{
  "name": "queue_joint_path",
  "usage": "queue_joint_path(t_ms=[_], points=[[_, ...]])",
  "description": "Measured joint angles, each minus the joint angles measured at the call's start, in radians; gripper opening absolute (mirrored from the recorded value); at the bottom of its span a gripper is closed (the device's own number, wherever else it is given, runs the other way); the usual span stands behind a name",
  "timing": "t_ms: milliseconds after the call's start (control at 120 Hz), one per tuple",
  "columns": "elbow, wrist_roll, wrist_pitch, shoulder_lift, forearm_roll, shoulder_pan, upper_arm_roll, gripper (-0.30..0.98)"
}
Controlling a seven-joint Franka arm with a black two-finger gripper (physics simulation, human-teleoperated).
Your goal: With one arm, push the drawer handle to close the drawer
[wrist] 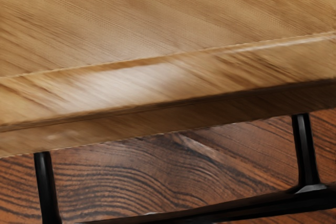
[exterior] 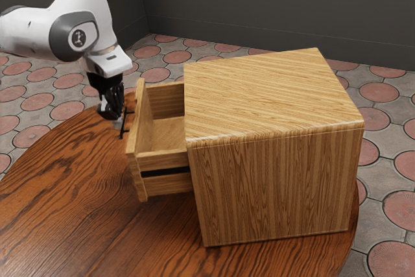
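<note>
Drawer (exterior: pixel 170 135) is left standing out of the cabinet (exterior: pixel 279 186), just ahead of the gripper (exterior: pixel 118 122), with the cabinet body farther beyond. The hand is pointed downward close by the black handle (exterior: pixel 121 135), seemingly so that a push can be sent through it toward the cabinet. Whether the gripper is open or closed cannot be told, nor whether the handle is touched. Off-centre pressure could cause binding, so a straight push seems called for.
</note>
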Motion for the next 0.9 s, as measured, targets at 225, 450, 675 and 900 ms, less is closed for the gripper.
queue_joint_path(t_ms=[225,450,675,900], points=[[0.013,-0.037,-0.001,0.001,-0.005,-0.005,-0.020,-0.10],[0.047,-0.071,-0.001,0.030,-0.011,-0.005,-0.041,-0.10],[0.086,-0.104,-0.001,0.067,-0.011,-0.018,-0.065,-0.10],[0.126,-0.134,-0.001,0.099,-0.010,-0.045,-0.083,-0.10]])
